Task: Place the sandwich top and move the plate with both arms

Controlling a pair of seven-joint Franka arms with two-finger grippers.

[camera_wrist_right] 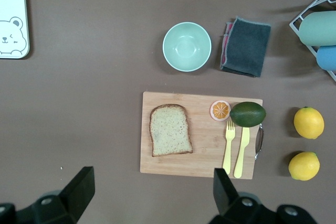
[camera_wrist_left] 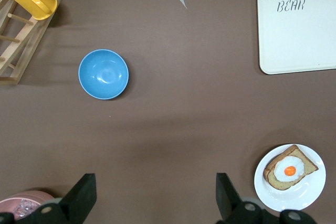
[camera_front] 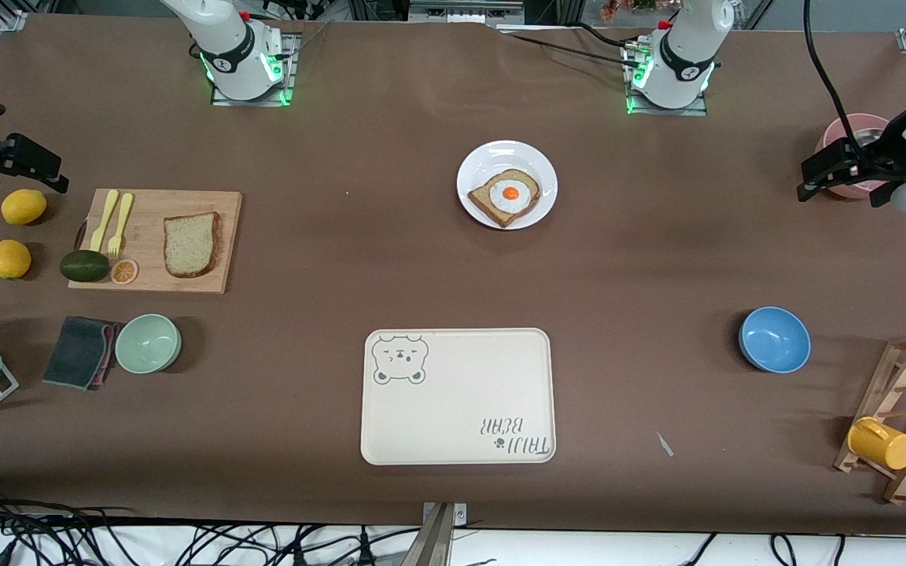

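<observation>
Sandwich top: plain slice, light brown and speckled, darker crust, squarish with one rounded end; lies flat on the cutting board.
Cutting board: wooden, toward the right arm's end of the worktop; also carries a yellow fork, yellow knife, orange half and avocado.
Plate: round, plain white, well apart from the cutting board, toward the worktop's middle; bears toast with a fried egg.
Right gripper: hangs over the worktop just beside the cutting board; jaws spread wide, holding nothing.
Left gripper: far from the cutting board, over the left arm's end beside a pink bowl; jaws wide apart, empty.
</observation>
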